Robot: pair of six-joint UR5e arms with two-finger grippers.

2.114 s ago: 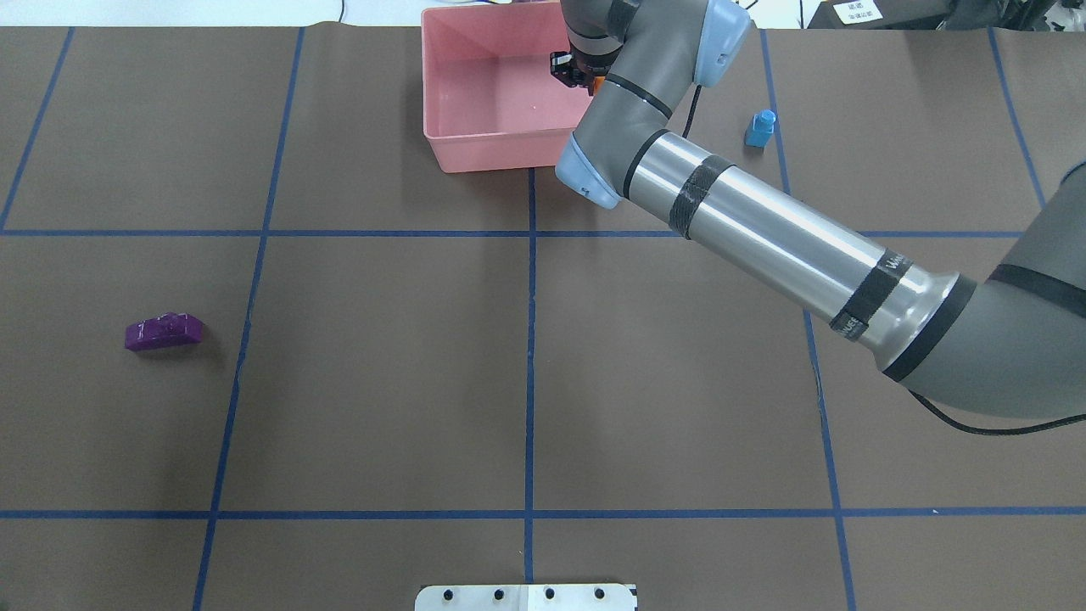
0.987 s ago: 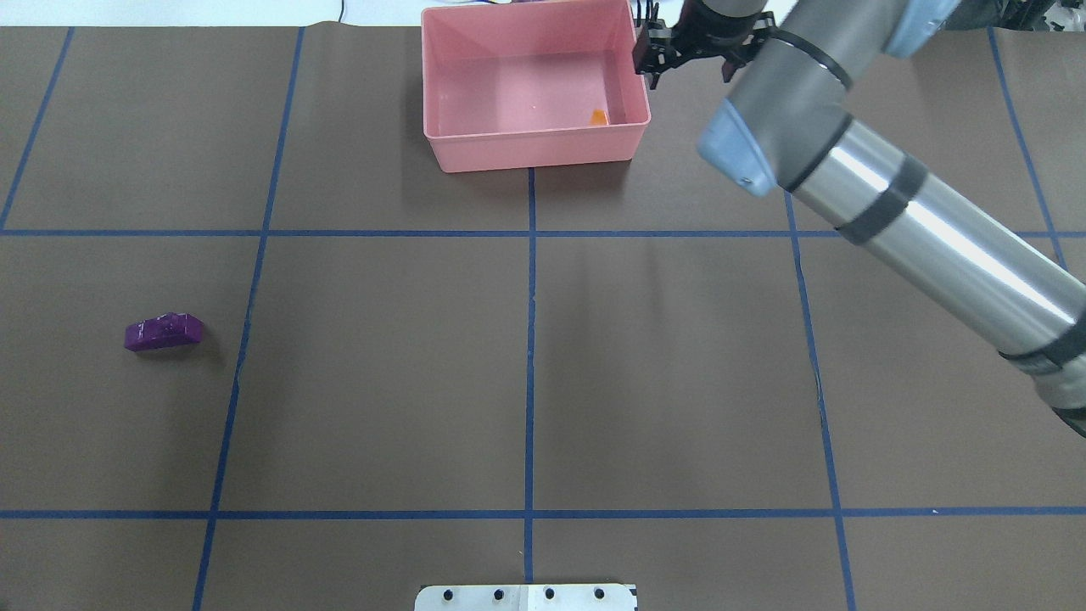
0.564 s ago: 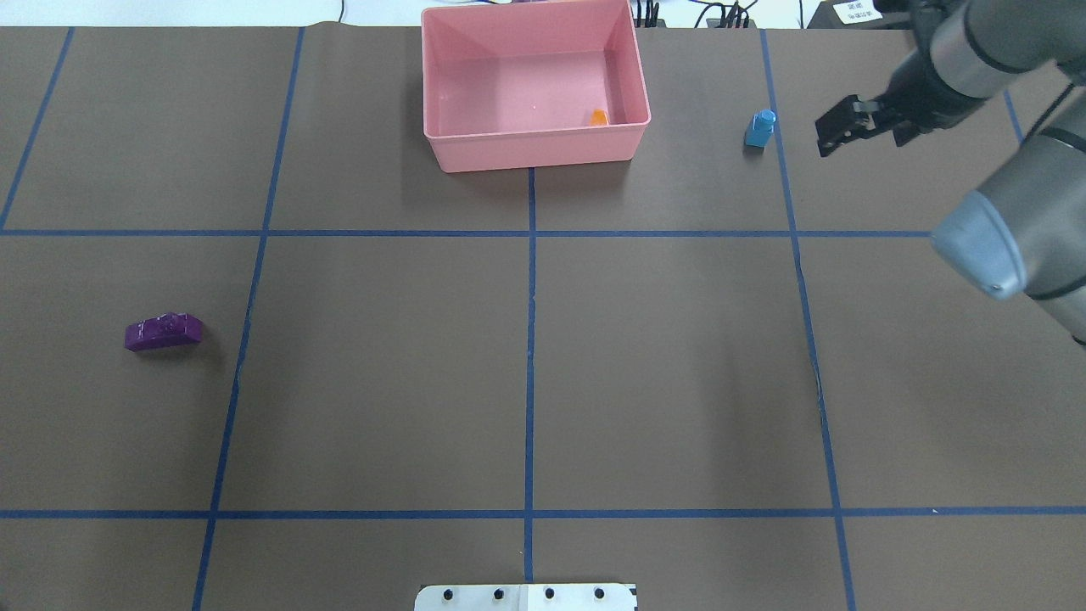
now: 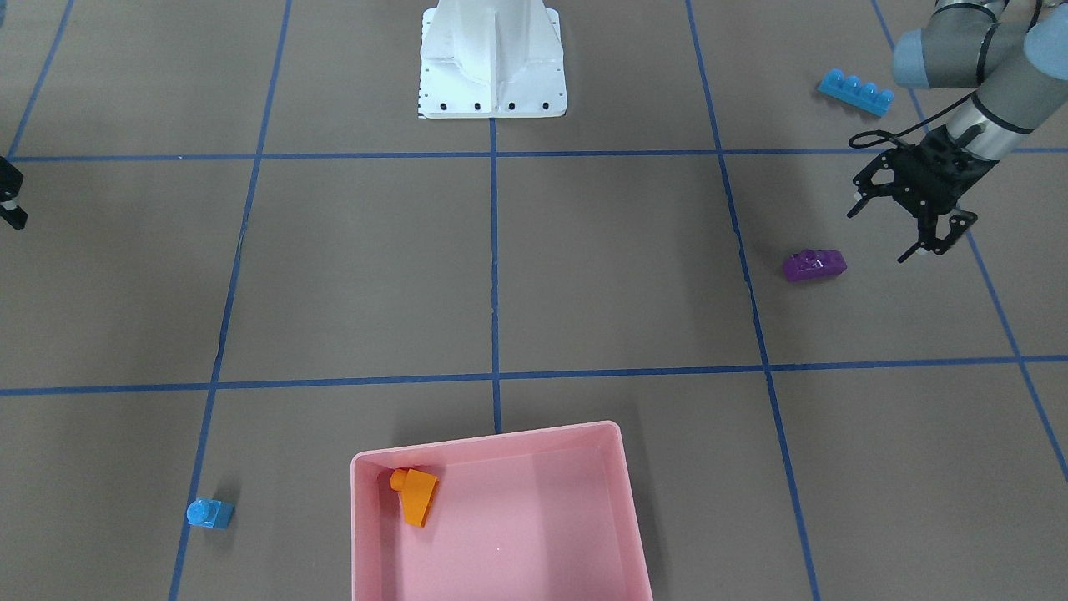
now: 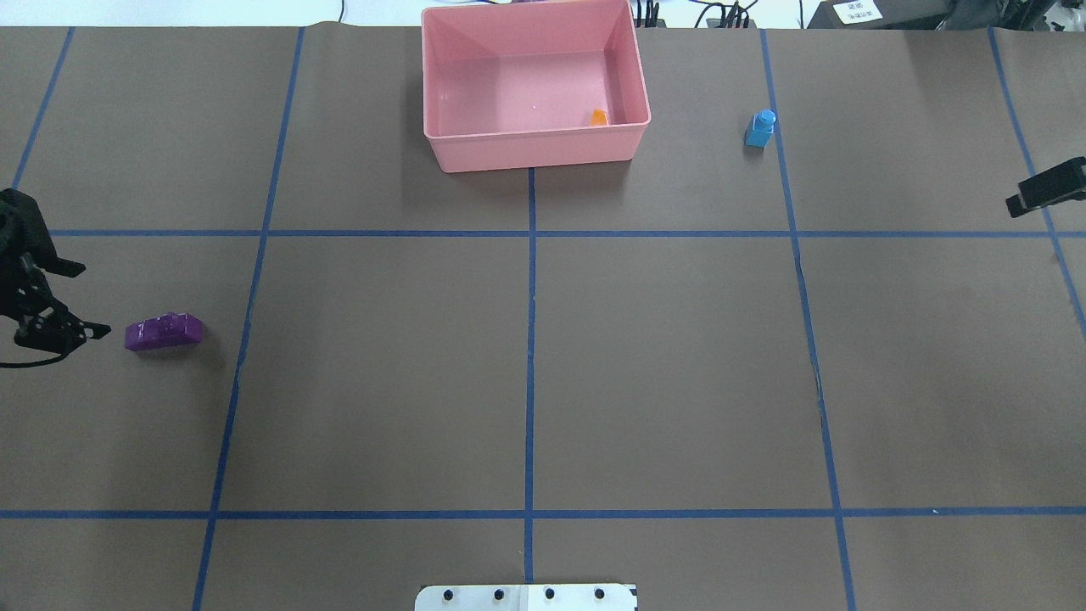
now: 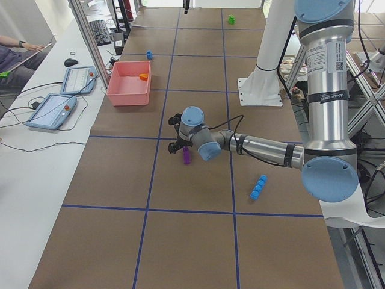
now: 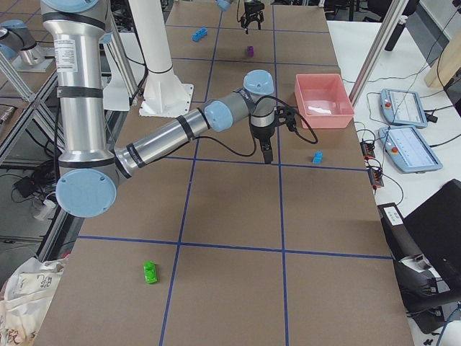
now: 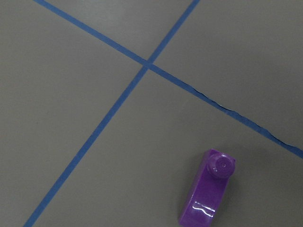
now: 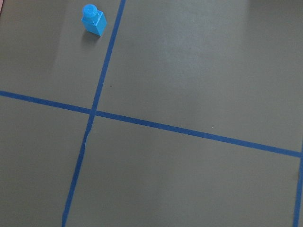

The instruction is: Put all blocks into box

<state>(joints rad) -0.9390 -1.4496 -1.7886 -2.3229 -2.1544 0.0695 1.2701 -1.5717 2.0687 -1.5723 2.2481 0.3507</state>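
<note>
The pink box (image 5: 534, 154) stands at the far middle of the table, with the orange block (image 5: 599, 118) inside by its right wall. A small blue block (image 5: 760, 129) stands to the right of the box. The purple block (image 5: 164, 332) lies at mid left. My left gripper (image 5: 95, 300) hovers open just left of it, not touching, and the block shows low in the left wrist view (image 8: 208, 196). A long blue block (image 4: 855, 91) lies near the left arm. The green block (image 7: 150, 272) lies far off on the robot's right. Only one finger (image 5: 1048, 191) of my right gripper shows, but the gripper is open.
The white robot base (image 4: 492, 58) stands at the table's near edge. Operators' tablets (image 7: 403, 108) lie on a side bench beyond the box, where a person's arm (image 6: 18, 48) rests. Blue tape lines (image 5: 530, 339) cross the brown mat.
My right arm has left the orange block in the box and swung right to the view's edge. My left gripper has come in at the left, beside the purple block.
</note>
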